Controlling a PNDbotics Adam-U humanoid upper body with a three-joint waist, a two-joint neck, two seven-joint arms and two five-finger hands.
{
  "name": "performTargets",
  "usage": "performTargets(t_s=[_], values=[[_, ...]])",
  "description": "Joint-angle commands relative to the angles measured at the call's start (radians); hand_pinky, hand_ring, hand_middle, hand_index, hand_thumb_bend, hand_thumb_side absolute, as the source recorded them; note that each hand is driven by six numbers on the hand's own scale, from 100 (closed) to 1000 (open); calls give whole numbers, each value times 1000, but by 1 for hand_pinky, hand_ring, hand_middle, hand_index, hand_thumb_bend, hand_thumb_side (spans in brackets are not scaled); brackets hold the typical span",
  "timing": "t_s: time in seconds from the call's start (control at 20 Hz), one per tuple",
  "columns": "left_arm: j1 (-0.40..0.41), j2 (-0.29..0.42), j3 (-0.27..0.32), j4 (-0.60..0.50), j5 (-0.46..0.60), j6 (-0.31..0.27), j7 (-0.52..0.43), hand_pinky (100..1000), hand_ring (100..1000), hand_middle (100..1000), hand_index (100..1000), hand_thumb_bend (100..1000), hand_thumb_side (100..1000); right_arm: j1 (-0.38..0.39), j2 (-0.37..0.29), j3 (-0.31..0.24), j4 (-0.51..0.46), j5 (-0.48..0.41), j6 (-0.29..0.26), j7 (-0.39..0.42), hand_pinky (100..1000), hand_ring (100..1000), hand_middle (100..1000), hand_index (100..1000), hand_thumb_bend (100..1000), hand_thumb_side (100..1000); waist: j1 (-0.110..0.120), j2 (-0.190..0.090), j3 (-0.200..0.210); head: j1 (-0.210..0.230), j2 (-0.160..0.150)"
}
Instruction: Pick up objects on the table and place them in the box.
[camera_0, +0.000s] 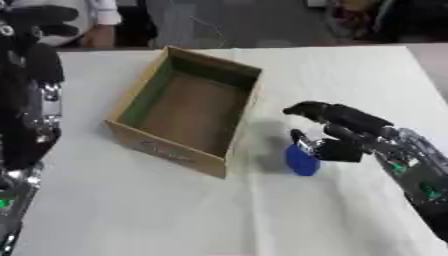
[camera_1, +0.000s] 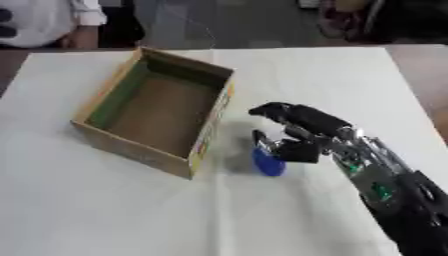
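R hand (camera_1: 302, 135) curled over blue obj (camera_1: 268, 163), thumb and fingers spread open above it; obj touches table (camera_1: 289, 215). Box (camera_0: 188, 107) just to hand's left. L arm (camera_0: 31, 100) only in left eye view, its hand unclear.

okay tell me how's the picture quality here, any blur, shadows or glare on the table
Left eye view: soft blur all over; the right hand casts a faint shadow on the table, between the box and the blue object. Right eye view: the same softness, so the box print is unreadable; the white table looks evenly lit, no hard glare.
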Motion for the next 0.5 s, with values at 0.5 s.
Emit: performTargets(t_s=[0.5], values=[[-8, 21, 1, -17, -3, -2, -5, 655, 691, 899, 767, 100, 750, 7, 25, 24, 36, 35, -28, 27, 923, 1000, 983, 1000, 100, 1000, 3, -17, -4, -9, -8]])
